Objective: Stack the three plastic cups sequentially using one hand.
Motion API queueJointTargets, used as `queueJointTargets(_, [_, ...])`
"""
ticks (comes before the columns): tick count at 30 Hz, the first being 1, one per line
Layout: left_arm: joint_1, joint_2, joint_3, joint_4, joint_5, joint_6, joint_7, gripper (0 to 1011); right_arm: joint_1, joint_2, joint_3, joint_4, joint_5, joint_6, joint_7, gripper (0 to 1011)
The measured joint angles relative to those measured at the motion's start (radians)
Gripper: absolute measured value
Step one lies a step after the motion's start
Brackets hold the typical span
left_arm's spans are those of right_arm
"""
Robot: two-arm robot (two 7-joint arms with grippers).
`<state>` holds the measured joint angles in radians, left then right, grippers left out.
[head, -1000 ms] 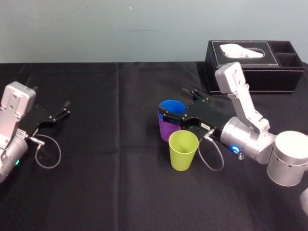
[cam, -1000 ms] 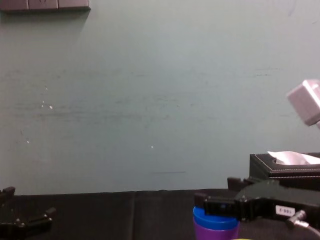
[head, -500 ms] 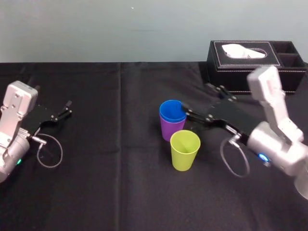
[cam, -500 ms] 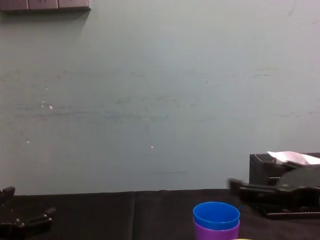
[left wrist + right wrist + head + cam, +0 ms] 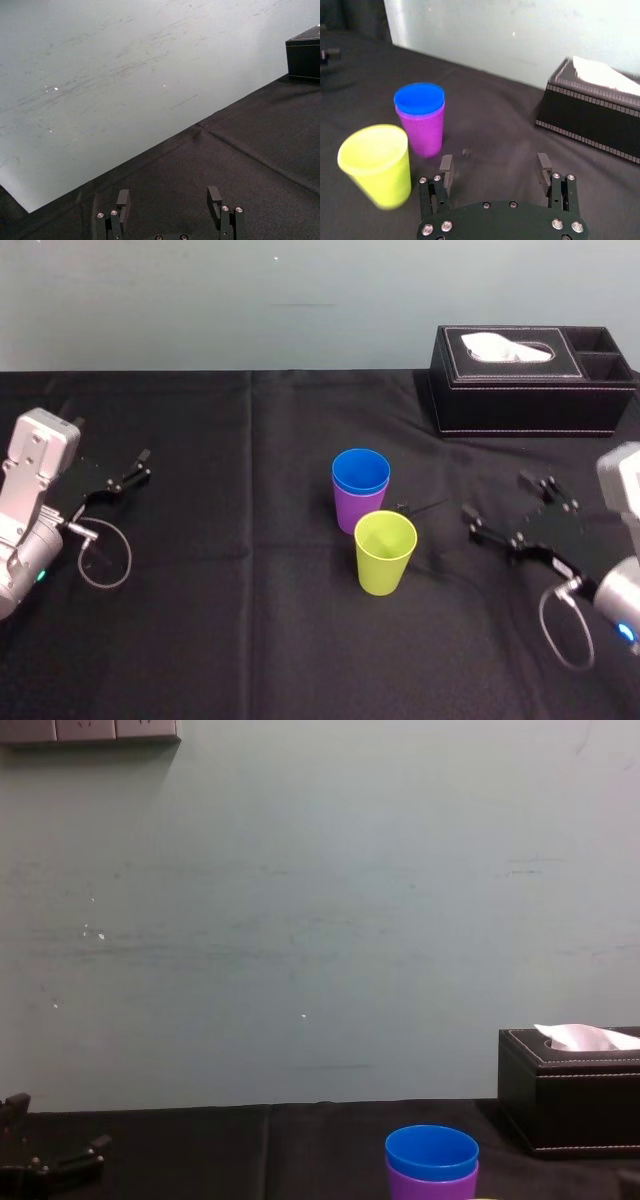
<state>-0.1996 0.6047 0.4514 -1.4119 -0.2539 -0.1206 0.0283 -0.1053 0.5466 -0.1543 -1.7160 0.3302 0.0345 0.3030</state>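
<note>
Right gripper [image 5: 494,494]: held low over the table [image 5: 250,620], to the right of the cups and well apart from them; fingers are spread wide and nothing is carried.
Left gripper [image 5: 140,466]: parked far out at the left, fingers spread too, and idle.
Blue cup [image 5: 360,471]: seated inside the purple cup [image 5: 347,510] at mid-table, so only its rim band is seen above the purple wall.
Yellow-green cup [image 5: 384,552]: stood alone just beside that pair, on the robot's side; whether the walls touch cannot be told.
Progress: two of three are judged stacked, and the yellow-green one is left.
Pointing: all three are upright, mouths up, long axes vertical, tapering down to narrow bases.
Risk, approach: the light yellow-green cup could be knocked over if a finger is swept into its wall from the right.
Risk, neighbour: the stacked pair could be nudged, since it stands so close behind.
Risk, placing: an off-centre descent would catch the blue rim, and the cup would be left tilted.
Tissue box [image 5: 530,380]: at the far right, out of play.
</note>
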Motion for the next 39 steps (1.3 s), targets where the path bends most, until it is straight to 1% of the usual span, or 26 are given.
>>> queueJointTargets(2, [0.0,0.0,0.0,0.0,0.0,0.0,0.0,1011,-0.037,0.012,0.015,-0.003,0.002,-0.002,0.018,1003])
queueJointTargets(5, [0.0,0.0,0.0,0.0,0.0,0.0,0.0,1011,-0.06,0.021,0.022,-0.003,0.008,-0.014,0.046,1003])
queueJointTargets(8, [0.0,0.0,0.0,0.0,0.0,0.0,0.0,1011,-0.084,0.042,0.019,0.014,0.024,-0.056,0.113,1003])
queueJointTargets(9, [0.0,0.0,0.0,0.0,0.0,0.0,0.0,1011,-0.084,0.042,0.019,0.014,0.024,-0.056,0.113,1003])
queueJointTargets(12, [0.0,0.0,0.0,0.0,0.0,0.0,0.0,1011,-0.085,0.057,-0.002,0.041,0.036,-0.097,0.176,1003])
queueJointTargets(13, [0.0,0.0,0.0,0.0,0.0,0.0,0.0,1011,-0.085,0.057,-0.002,0.041,0.036,-0.097,0.176,1003])
queueJointTargets(15, [0.0,0.0,0.0,0.0,0.0,0.0,0.0,1011,-0.073,0.06,-0.027,0.063,0.045,-0.122,0.216,1003])
queueJointTargets(16, [0.0,0.0,0.0,0.0,0.0,0.0,0.0,1011,-0.073,0.06,-0.027,0.063,0.045,-0.122,0.216,1003])
queueJointTargets(18, [0.0,0.0,0.0,0.0,0.0,0.0,0.0,1011,-0.059,0.059,-0.047,0.078,0.049,-0.138,0.239,1003])
queueJointTargets(19, [0.0,0.0,0.0,0.0,0.0,0.0,0.0,1011,-0.046,0.055,-0.063,0.087,0.051,-0.146,0.251,1003])
queueJointTargets(23, [0.0,0.0,0.0,0.0,0.0,0.0,0.0,1011,-0.019,0.044,-0.094,0.108,0.053,-0.159,0.267,1003])
queueJointTargets(24, [0.0,0.0,0.0,0.0,0.0,0.0,0.0,1011,-0.004,0.036,-0.108,0.118,0.053,-0.165,0.271,1003])
queueJointTargets(30, [0.0,0.0,0.0,0.0,0.0,0.0,0.0,1011,0.048,0.003,-0.154,0.164,0.047,-0.183,0.273,1003])
queueJointTargets(32, [0.0,0.0,0.0,0.0,0.0,0.0,0.0,1011,0.066,-0.009,-0.167,0.183,0.046,-0.189,0.273,1003])
queueJointTargets(39, [0.0,0.0,0.0,0.0,0.0,0.0,0.0,1011,0.1,-0.042,-0.191,0.221,0.05,-0.22,0.274,1003])
